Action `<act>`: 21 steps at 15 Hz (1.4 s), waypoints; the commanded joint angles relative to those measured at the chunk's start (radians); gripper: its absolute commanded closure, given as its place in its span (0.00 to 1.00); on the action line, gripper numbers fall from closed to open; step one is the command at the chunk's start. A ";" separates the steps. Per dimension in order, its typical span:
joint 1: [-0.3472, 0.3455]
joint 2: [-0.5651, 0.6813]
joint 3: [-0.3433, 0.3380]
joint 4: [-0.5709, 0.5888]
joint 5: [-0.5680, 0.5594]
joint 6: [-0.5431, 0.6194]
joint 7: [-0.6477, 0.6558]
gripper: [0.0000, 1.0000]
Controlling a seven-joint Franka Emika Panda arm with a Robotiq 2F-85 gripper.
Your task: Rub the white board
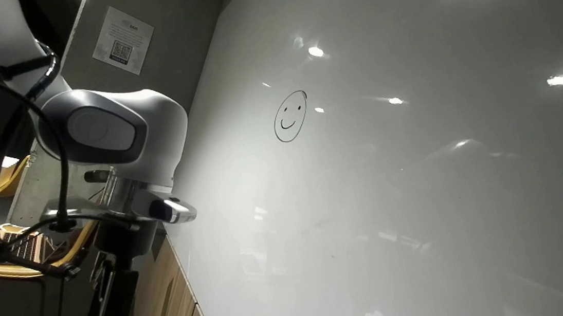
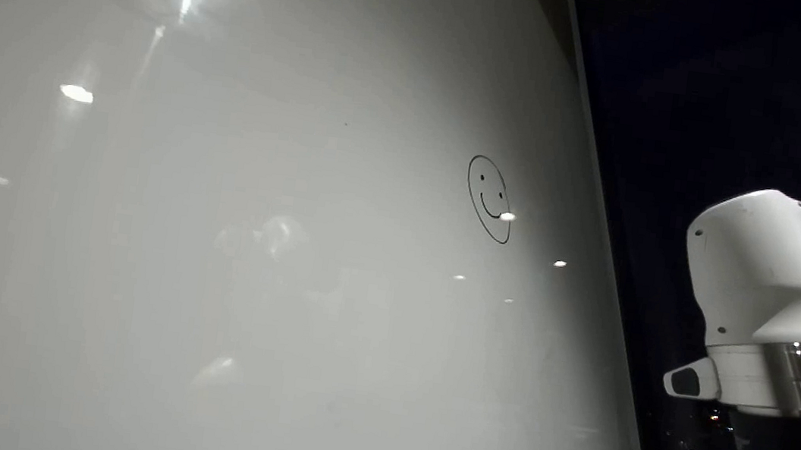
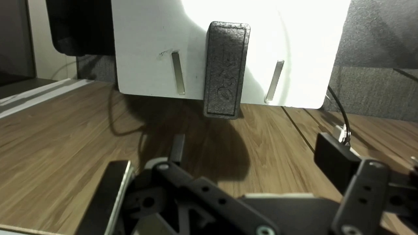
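Obliquely, the white board [image 1: 420, 201] faces us, long axis unclear.

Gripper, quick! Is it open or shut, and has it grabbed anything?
Gripper: open, holding nothing.

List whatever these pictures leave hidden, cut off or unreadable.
White board, both exterior views: cut by picture edges; full extent unseen.
Smiley face, in an exterior view: glare hides part of its outline.
Posted sheet, in an exterior view: fine print too small.
Dark block, wrist view: embossing too faint.
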 commanded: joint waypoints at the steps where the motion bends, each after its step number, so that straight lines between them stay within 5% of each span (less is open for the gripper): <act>1: -0.005 0.084 -0.004 -0.009 0.011 0.106 0.022 0.00; 11: -0.069 0.278 -0.009 -0.022 -0.062 0.265 0.054 0.00; 21: -0.055 0.391 -0.020 -0.022 -0.030 0.344 0.044 0.00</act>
